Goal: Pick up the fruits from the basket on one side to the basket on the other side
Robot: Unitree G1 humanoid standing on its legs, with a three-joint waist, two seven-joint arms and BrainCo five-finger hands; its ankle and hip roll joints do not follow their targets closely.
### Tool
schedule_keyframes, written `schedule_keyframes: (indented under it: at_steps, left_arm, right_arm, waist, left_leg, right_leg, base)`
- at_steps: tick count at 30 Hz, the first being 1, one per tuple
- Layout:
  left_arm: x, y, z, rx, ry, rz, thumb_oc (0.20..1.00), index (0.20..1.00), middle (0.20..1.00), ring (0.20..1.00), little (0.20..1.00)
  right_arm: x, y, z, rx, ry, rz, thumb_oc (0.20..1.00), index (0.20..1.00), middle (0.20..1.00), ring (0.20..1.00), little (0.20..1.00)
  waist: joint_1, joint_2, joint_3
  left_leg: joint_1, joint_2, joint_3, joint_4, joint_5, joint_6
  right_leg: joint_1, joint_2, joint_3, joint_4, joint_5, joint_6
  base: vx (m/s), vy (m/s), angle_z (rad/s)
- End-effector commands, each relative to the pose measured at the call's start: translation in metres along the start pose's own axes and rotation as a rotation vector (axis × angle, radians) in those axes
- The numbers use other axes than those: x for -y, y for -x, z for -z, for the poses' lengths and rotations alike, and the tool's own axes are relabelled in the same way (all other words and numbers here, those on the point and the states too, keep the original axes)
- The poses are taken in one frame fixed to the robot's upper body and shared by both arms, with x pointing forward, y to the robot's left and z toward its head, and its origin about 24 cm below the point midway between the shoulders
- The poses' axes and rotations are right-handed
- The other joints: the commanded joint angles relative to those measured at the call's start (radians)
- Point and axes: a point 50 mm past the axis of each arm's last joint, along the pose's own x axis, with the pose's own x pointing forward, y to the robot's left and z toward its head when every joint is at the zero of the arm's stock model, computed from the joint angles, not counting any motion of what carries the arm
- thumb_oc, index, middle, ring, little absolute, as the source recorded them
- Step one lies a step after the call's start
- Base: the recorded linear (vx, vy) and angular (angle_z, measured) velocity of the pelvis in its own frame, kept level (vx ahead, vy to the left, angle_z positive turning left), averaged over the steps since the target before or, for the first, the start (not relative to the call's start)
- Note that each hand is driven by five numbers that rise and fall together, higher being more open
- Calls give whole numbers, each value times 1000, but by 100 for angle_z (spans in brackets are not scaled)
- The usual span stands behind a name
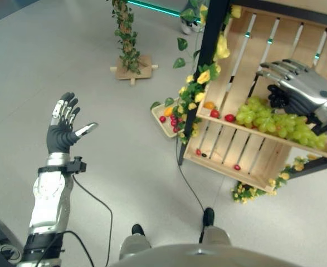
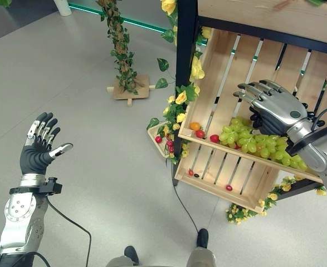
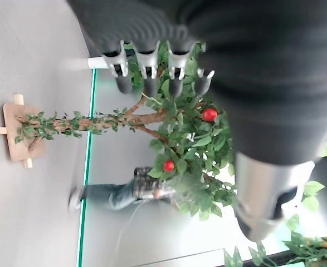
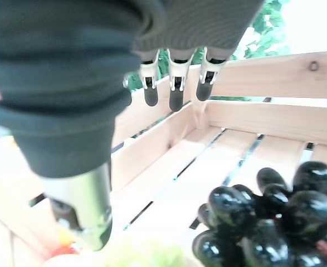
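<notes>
A slatted wooden crate [image 1: 238,72] stands tilted on a black frame at the right. In it lie a bunch of green grapes [image 1: 274,123], a dark grape bunch [image 4: 269,222], two red fruits [image 2: 214,138] and a small orange fruit [image 1: 209,105]. My right hand [image 2: 277,105] hovers inside the crate just above the dark grapes, open, its fingers [image 4: 174,83] straight and holding nothing. A small shallow basket [image 1: 159,115] with red fruits sits on the floor left of the frame. My left hand [image 1: 60,133] is raised open over the floor at the left, empty.
A lower slatted crate [image 1: 224,147] under the grapes holds a few small red fruits. Yellow flowers and leaves wrap the black post [image 1: 199,83]. A leafy vine pole on a wooden cross base [image 1: 131,64] stands on the grey floor behind. A person [image 3: 113,194] is far off.
</notes>
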Motion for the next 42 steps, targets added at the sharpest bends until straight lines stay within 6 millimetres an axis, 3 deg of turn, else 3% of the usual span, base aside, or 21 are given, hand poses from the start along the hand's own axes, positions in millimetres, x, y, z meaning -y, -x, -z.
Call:
schedule_keyframes:
  at_steps: [1,15,33,42]
  left_arm:
    - [-4,-5,-30,158,-61,16,1000,1000,1000,1000,1000]
    - [-7,-2,-29,157,-61,-3,1000,1000,1000,1000,1000]
    - [-7,-2,-29,159,-60,3,1000,1000,1000,1000,1000]
    - [-8,2,-29,154,-65,3,1000,1000,1000,1000,1000]
  right_arm:
    - [13,-5,-7,38,-54,78,1000,1000,1000,1000,1000]
    - [1,1,-37,155,-298,54,1000,1000,1000,1000,1000]
    - [-6,5,-99,476,-435,-101,1000,1000,1000,1000,1000]
    - [-2,8,-131,650,-572,-154,1000,1000,1000,1000,1000]
  waist:
    - [-5,-28,-4]
    - [-13,-27,-5]
    - [-14,-26,-11]
    - [15,-36,-6]
  left_leg:
    - [-49,-1,-26,63,-15,9]
    - [-46,-1,-25,54,-7,9]
    - [-33,-7,-27,45,-2,8]
    - [-47,-21,-51,59,-11,15]
  right_leg:
    - [97,18,-27,123,-204,-39]
    - [93,18,-27,125,-199,-39]
    - [104,16,-27,121,-195,-38]
    - [111,1,-48,123,-180,-29]
  base:
    - [0,0,0]
    - [0,0,0]
    - [0,0,0]
    - [-16,22,1]
